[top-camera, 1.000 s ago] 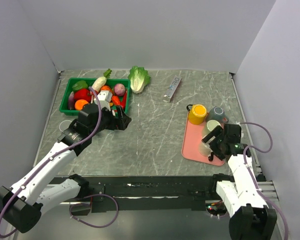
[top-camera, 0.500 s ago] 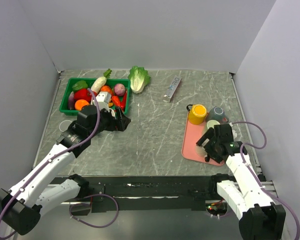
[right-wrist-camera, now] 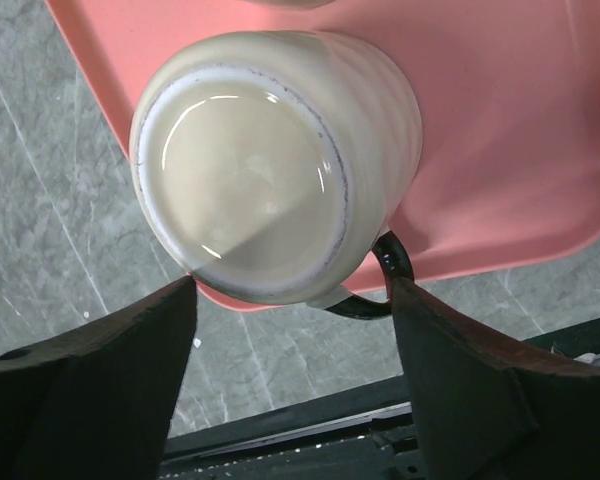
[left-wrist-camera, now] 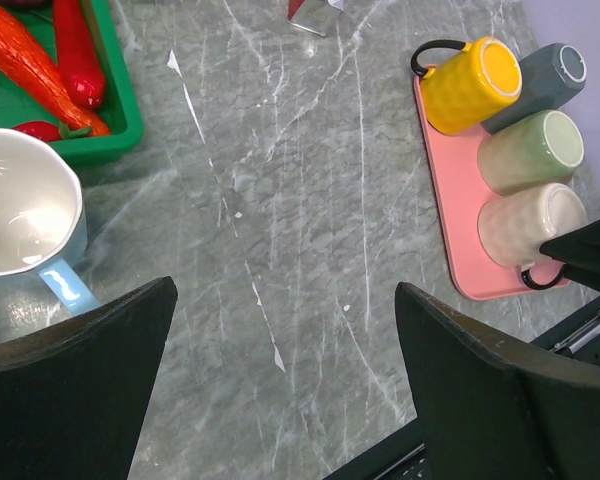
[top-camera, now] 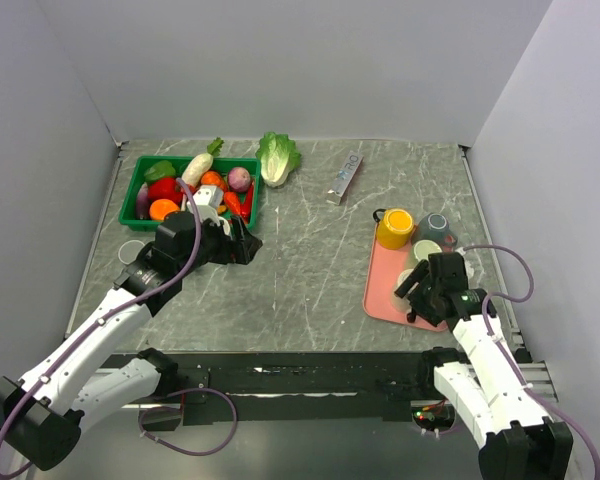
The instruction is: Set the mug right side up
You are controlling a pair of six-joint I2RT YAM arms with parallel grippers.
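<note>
Four mugs stand base up on a pink tray (left-wrist-camera: pixel 450 200): yellow (left-wrist-camera: pixel 464 70), grey-blue (left-wrist-camera: pixel 540 82), pale green (left-wrist-camera: pixel 530 150) and cream (left-wrist-camera: pixel 530 225). My right gripper (right-wrist-camera: pixel 290 290) is open and hangs just above the cream mug (right-wrist-camera: pixel 270 170), one finger on each side of its near edge, beside the black handle (right-wrist-camera: pixel 385 275). From above, the right gripper (top-camera: pixel 430 285) covers most of that mug. My left gripper (left-wrist-camera: pixel 285 290) is open and empty over bare table, next to the green basket (top-camera: pixel 140 190).
The green basket holds several toy vegetables. A white cup with a blue handle (left-wrist-camera: pixel 20 215) stands near the left gripper. A lettuce (top-camera: pixel 277 157) and a silver packet (top-camera: pixel 346 176) lie at the back. The tray (right-wrist-camera: pixel 500 150) lies close to the table's near right edge.
My right gripper has moved a little to the left over the cream mug. The left arm has barely shifted.
</note>
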